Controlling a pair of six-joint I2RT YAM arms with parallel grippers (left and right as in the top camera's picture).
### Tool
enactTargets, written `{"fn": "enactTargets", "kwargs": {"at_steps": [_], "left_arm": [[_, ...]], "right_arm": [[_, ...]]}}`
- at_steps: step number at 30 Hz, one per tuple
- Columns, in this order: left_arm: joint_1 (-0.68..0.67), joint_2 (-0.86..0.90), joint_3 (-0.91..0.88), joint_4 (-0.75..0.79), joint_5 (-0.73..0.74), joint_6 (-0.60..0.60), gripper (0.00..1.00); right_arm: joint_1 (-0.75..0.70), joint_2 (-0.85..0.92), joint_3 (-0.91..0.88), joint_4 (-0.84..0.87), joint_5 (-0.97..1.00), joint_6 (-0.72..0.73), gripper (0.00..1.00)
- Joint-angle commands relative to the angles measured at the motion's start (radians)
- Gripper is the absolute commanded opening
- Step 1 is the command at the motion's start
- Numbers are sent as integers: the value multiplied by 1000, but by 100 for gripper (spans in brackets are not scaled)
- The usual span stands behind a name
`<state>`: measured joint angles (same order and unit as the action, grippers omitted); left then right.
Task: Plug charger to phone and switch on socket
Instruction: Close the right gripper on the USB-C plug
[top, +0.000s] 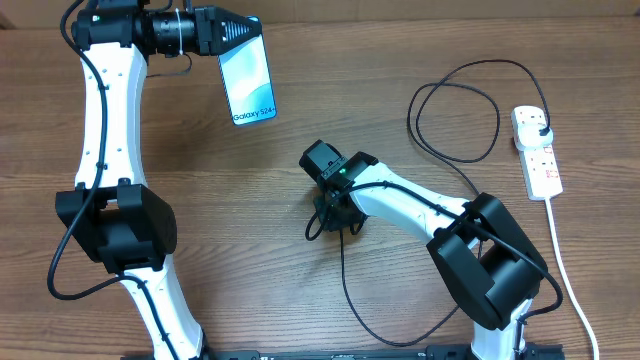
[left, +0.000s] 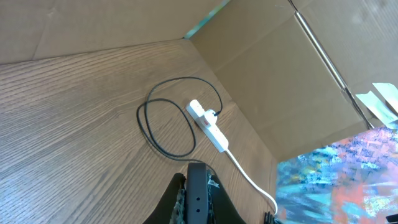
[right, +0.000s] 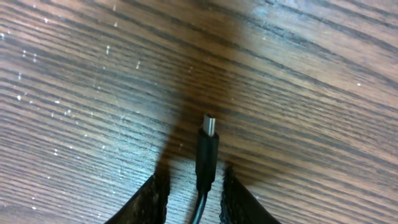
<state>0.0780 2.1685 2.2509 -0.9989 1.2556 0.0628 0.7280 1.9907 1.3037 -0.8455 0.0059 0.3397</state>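
Holding phone (top: 247, 85) in left claw (top: 240, 32), upper left; about to pinch charger (right: 207, 149) in right claw (right: 194, 180).
Prob. slick + fragile, so grip phone by edges; charger limp, take just behind tip.

A robot lab bench — wood-grain table (top: 250, 230) walled by plain cardboard panels (left: 280, 81), two white-and-black arms (top: 110, 100) based at its near edge.

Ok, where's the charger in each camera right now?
Overhead: the charger loops left of the socket; its tip end sits at the right gripper, mid-table.
Left wrist: its loop lies centre frame, plugged into the socket.
Right wrist: the connector tip stands bottom centre, between the fingers.
Shared landmark: the socket, in overhead and left wrist only.
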Motion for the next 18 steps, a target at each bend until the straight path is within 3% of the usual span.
{"fn": "enactTargets", "kwargs": {"at_steps": [1,18], "left_arm": [[0,3,8,5,27,13,4],[0,3,8,5,27,12,4]], "right_arm": [[0,33,6,14,-16,2,27],[0,33,7,12,-63,-13,11]]}}
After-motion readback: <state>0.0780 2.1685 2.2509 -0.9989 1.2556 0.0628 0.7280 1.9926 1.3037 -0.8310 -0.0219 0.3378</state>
